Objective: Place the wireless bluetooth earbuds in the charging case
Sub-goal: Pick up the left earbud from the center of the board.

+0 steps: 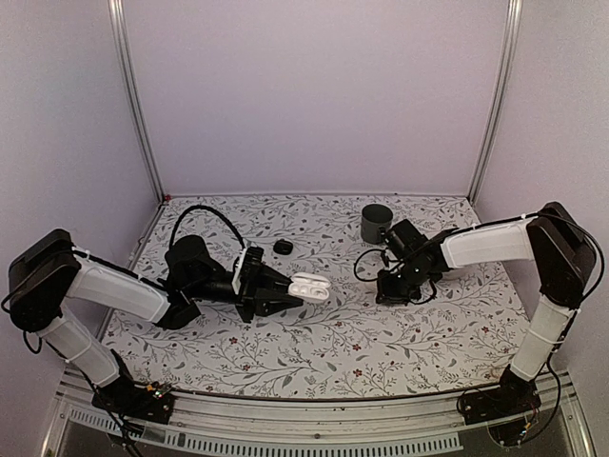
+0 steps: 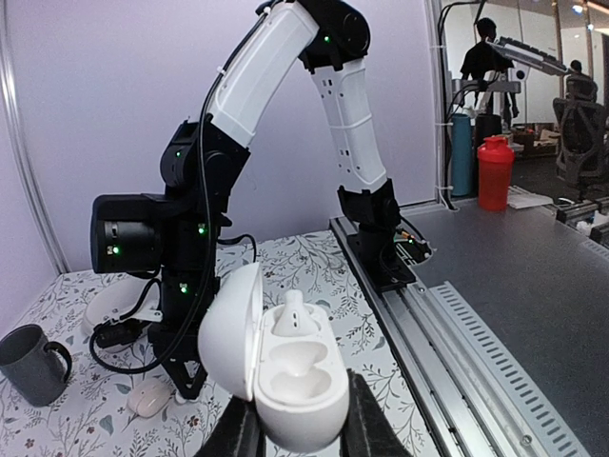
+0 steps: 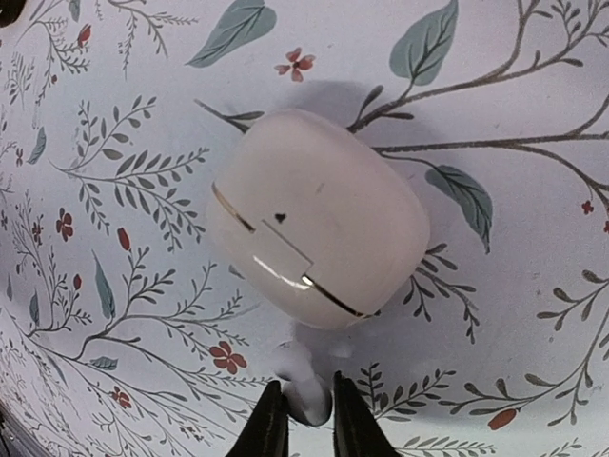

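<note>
The left arm (image 1: pixel 114 288) and right arm (image 1: pixel 485 246) have smooth white shells between bulky black joints; black cables (image 1: pixel 202 208) loop beside them; green lights (image 2: pixel 203 228) dot the right arm's joints; the left hand (image 2: pixel 304 433) and right hand (image 3: pixel 304 428) seem plain black.

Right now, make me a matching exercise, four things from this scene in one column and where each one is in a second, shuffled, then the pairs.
1 open charging case
2 closed case
3 grey mug
4 loose earbud

A between the fingertips of the right gripper
B upright near the far edge of the table
C held up by the left gripper
D lying shut on the table

Pairs: 1-C, 2-D, 3-B, 4-A
</note>
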Robot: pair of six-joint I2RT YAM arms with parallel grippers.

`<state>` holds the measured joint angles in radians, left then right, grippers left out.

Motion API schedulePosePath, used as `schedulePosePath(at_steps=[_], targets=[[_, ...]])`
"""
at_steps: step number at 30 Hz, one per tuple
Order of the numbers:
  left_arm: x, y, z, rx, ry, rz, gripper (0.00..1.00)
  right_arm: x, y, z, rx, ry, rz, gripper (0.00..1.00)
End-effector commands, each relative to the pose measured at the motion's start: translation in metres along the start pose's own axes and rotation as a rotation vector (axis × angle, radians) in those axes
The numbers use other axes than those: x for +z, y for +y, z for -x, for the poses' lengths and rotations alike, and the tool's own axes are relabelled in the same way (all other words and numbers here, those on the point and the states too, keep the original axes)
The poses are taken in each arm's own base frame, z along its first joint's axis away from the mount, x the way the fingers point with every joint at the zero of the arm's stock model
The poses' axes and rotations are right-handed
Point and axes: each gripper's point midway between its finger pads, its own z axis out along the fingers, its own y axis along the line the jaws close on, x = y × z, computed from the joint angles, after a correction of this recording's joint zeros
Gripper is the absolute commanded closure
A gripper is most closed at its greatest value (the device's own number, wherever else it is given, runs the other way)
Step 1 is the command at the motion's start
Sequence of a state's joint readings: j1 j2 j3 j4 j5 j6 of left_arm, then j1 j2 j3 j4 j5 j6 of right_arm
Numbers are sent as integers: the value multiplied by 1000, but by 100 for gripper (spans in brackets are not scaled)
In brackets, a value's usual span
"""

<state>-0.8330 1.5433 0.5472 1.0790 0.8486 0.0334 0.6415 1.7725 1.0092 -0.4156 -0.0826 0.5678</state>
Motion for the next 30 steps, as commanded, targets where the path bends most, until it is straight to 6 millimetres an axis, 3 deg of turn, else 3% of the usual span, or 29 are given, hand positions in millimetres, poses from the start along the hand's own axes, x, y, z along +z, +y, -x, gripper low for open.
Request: schedulePosePath(at_steps=[1,7,14,23,30], targets=[[3,1,3,7,-10,-8,100,1,-4,0,-6,1,-35,86],[3,1,1,2,-3,-8,100,-5,2,12,-17,-40,-22,96],[3,4,-2,-14,-8,-4,100,-42,13,28,-111,-168,42,97],[-6,14,-3,-44,-65,14,100,-135,55,34,-328,-395,290,97],[-1,27,-24,-109,-54,6,100,-185,76,32,-410,-490,408,97]])
